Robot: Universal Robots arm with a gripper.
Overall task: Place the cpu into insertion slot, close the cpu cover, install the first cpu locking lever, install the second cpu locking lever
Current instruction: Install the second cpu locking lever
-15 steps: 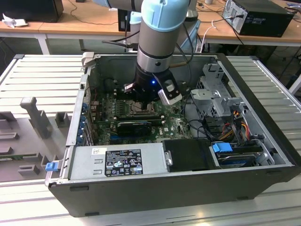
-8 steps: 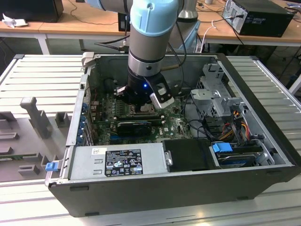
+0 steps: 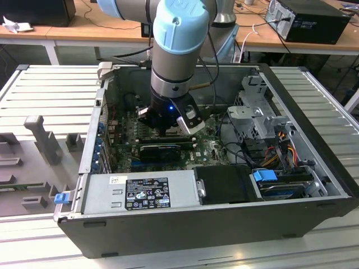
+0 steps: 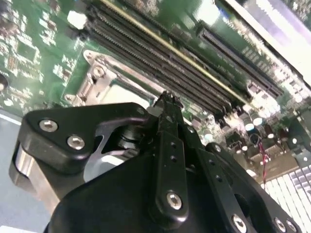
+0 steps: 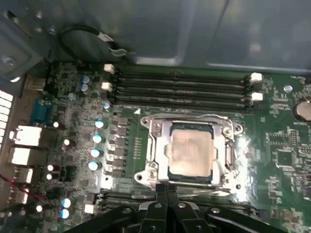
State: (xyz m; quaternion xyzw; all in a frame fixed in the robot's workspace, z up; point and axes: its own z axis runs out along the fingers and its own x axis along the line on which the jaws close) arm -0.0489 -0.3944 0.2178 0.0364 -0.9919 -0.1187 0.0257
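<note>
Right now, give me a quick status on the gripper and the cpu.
Gripper low at the socket's edge, fingertips together. Cpu seated in the insertion slot, cpu cover closed around it. Nothing lying on the cpu.

cpu in insertion slot, cpu cover over it — pincer just beside
</note>
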